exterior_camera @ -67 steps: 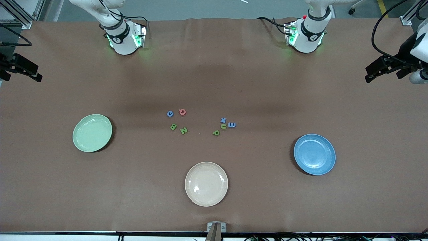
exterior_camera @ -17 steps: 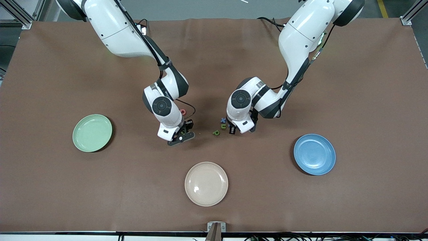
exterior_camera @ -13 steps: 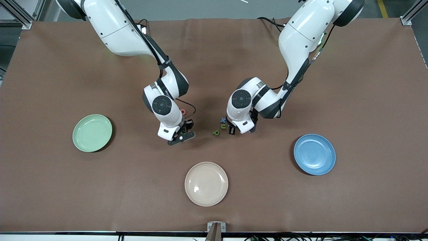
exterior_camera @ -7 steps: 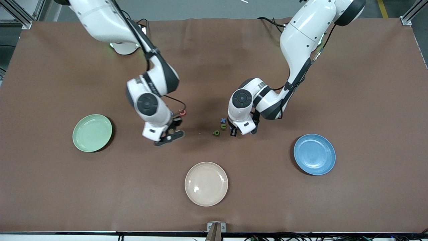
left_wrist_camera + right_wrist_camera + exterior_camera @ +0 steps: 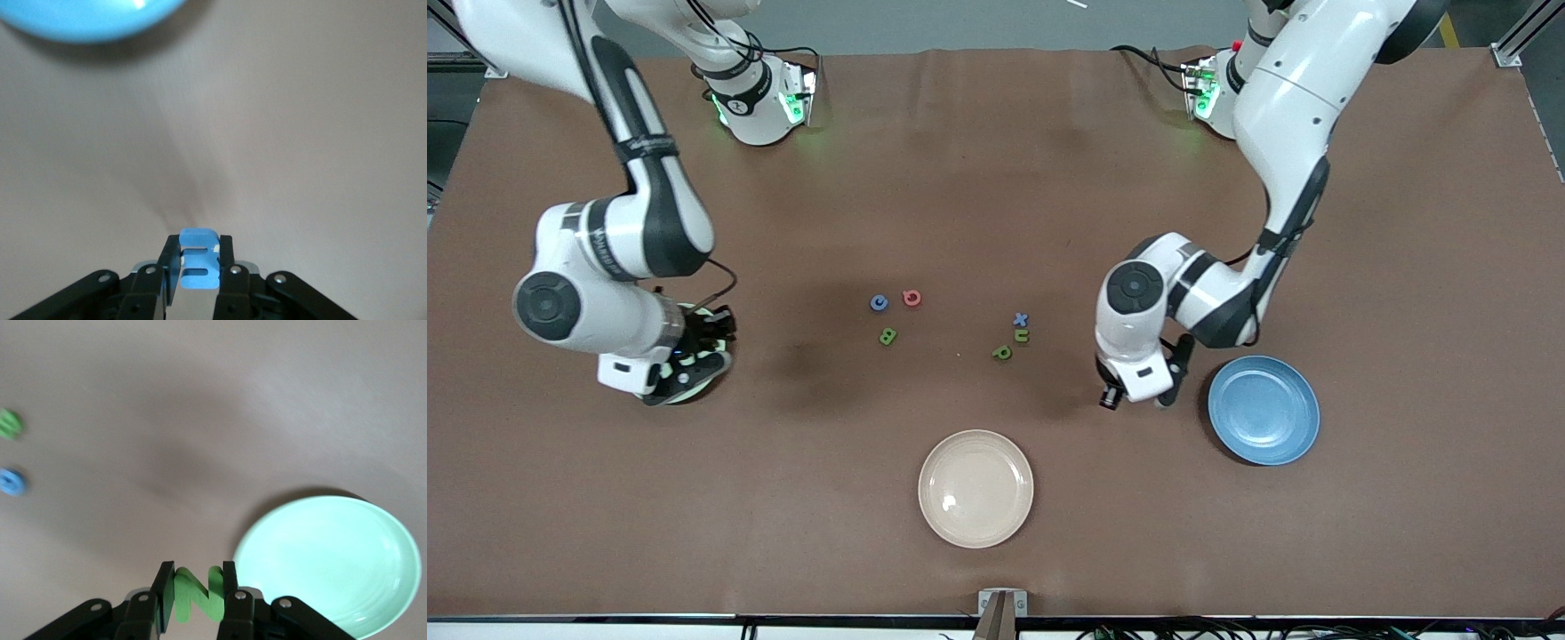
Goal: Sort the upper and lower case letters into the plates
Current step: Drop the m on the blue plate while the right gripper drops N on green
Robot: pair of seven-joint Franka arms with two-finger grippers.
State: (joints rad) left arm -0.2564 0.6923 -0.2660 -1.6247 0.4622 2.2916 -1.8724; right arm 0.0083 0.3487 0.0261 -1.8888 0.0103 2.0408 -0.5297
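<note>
My right gripper [image 5: 197,570] is shut on a green letter N [image 5: 198,595], which it holds over the edge of the pale green plate [image 5: 333,560]. In the front view the right hand [image 5: 680,373] hides most of that plate. My left gripper [image 5: 199,241] is shut on a blue letter E [image 5: 199,267], which it holds above bare table beside the blue plate [image 5: 1264,410]. Several letters lie mid-table: blue ring-shaped letter, pink-red letter [image 5: 911,298], green B [image 5: 887,336], blue x [image 5: 1021,319], green u [image 5: 1021,335] and green p [image 5: 1002,353].
A cream-beige plate [image 5: 975,488] sits nearer the front camera than the letters, midway along the table. The two arm bases [image 5: 760,107] [image 5: 1214,98] stand along the table's farthest edge. A brown mat covers the whole table.
Both arms rose from the letter cluster and swung outward. The right carried the green N over the green plate. The left carried the blue E toward the blue plate.
</note>
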